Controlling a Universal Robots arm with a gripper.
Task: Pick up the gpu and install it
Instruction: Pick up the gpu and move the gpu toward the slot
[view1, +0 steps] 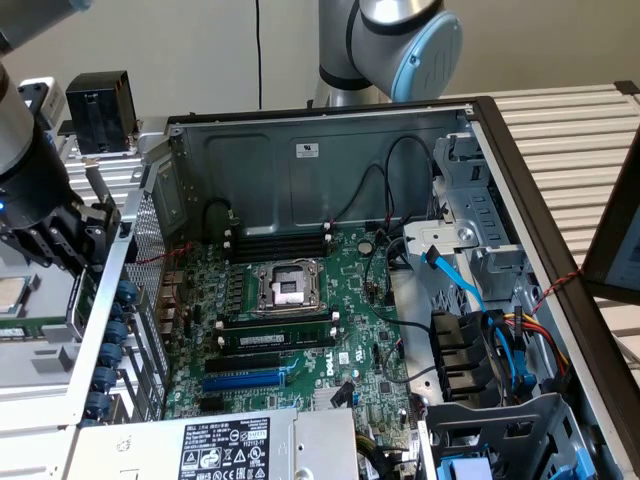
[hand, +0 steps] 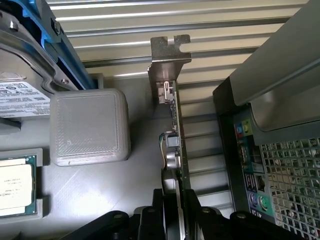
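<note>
Pinching the gpu (hand: 174, 145) edge-on between the fingers of my hand (hand: 172, 200), one pressed on each face, I hold it with its metal end bracket (hand: 169, 55) pointing away from my wrist, over the slatted bench (hand: 115, 27). Seen from outside, my hand and the gpu sit at the exterior view's left, just outside the open computer case (view1: 300, 150) and apart from the green motherboard (view1: 300, 330). White labels on the hard drive (view1: 225, 450) and on the processor (hand: 15, 182), near a grey block (hand: 90, 127), carry print too small to read.
</note>
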